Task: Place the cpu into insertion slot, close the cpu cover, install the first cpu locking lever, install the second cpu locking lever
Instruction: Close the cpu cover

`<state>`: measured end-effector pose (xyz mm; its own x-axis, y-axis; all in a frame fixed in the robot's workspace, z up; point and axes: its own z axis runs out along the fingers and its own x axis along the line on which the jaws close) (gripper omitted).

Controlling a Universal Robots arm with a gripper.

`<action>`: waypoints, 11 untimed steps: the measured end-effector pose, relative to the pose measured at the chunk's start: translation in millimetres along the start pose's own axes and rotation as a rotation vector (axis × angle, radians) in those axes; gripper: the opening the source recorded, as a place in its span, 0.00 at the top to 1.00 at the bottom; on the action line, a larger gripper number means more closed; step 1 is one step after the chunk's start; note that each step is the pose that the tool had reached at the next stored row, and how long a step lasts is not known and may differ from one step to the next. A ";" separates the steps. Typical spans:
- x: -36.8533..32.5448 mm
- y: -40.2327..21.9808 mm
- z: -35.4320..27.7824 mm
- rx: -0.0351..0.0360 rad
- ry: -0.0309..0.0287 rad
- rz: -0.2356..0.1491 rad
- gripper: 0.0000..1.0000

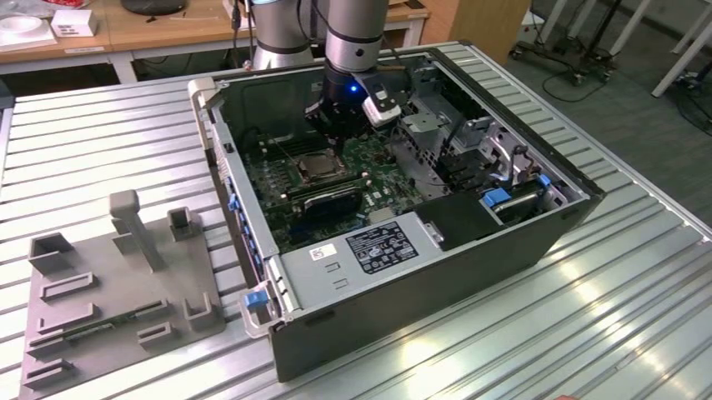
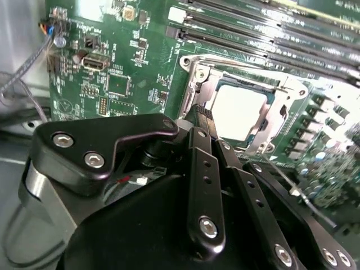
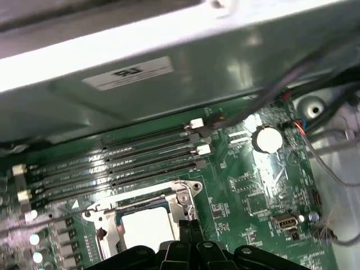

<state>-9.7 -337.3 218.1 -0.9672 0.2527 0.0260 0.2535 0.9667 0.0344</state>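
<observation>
case (image 1: 468,267) open above, metal cage (image 1: 428,137) near insertion slot (image 1: 315,167), memory slots (image 3: 112,163) alongside

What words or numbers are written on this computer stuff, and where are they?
Sticker on the power supply box: print too small to read.
Label on the metal case wall: blurred, unreadable.
White marks on the green board: too tiny to read.
No text can be quoted.

Glare is being thrown off the smooth metal top of the cpu (image 2: 236,112); the cpu cover (image 2: 196,76) is being lit as shiny silver metal.
</observation>
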 end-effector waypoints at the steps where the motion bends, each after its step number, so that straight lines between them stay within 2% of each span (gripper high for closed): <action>1: 0.0 0.0 0.1 0.0005 0.0006 -0.018 0.89; 10: 0.0 -0.1 1.3 0.0049 0.0062 -0.180 0.89; 11: 0.0 -0.1 1.3 0.0060 0.0064 -0.188 0.89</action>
<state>-9.8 -337.3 216.7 -0.9974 0.0668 0.0260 0.0676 0.9972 0.0334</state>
